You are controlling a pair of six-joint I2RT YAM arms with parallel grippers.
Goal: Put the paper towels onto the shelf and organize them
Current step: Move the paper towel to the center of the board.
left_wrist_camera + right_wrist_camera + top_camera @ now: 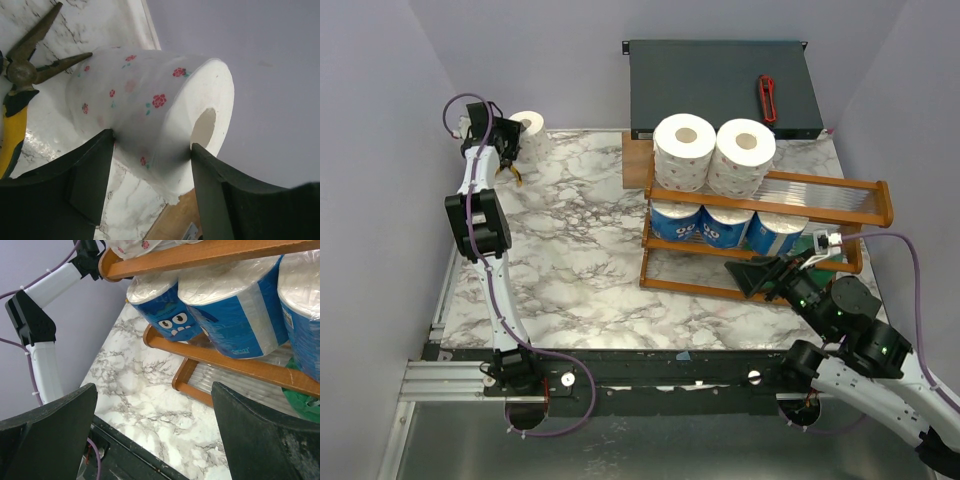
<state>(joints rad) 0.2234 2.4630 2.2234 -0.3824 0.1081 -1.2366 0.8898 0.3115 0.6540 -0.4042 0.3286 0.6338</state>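
A white paper towel roll (530, 130) with small red flowers (150, 95) stands at the table's far left corner. My left gripper (507, 152) (152, 142) is shut on its side, both fingers pressing into it. The shelf (865, 212) (240, 367) stands at the right. Two white rolls (685, 150) (742, 155) lie on its top tier. Three blue-wrapped rolls (677, 222) (235, 305) lie on the middle tier. A bit of green wrap (817, 245) (305, 405) shows at the lower right. My right gripper (760, 277) (154, 390) is open and empty, in front of the shelf's bottom rail.
Yellow-handled pliers (510, 176) (20, 75) lie open on the marble table right beside the held roll. A flat dark grey box (720, 85) with a red tool (766, 98) on it sits behind the shelf. Walls close in at left and back.
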